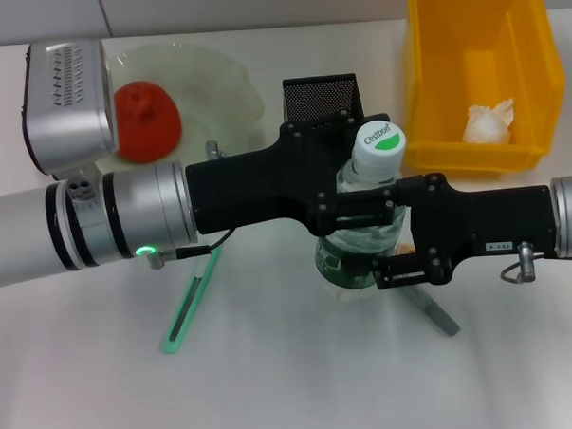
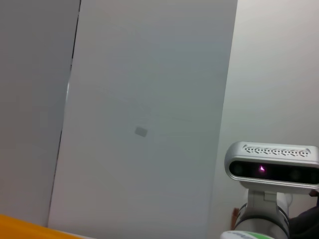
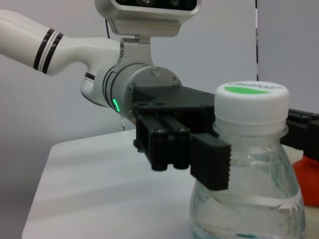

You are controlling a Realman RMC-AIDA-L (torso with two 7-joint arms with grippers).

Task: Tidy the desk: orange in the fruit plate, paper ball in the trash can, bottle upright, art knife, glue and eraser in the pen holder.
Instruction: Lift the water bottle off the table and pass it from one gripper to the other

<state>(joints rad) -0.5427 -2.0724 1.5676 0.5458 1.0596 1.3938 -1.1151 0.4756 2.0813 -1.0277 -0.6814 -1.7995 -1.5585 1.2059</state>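
While head view shows both claws | bottle (image 1: 367, 220) upright | apparently gripped

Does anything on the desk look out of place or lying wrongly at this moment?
Yes. The green art knife and a grey stick-like item lie loose on the table, outside the black mesh pen holder. The bottle stands upright between the left gripper and right gripper.
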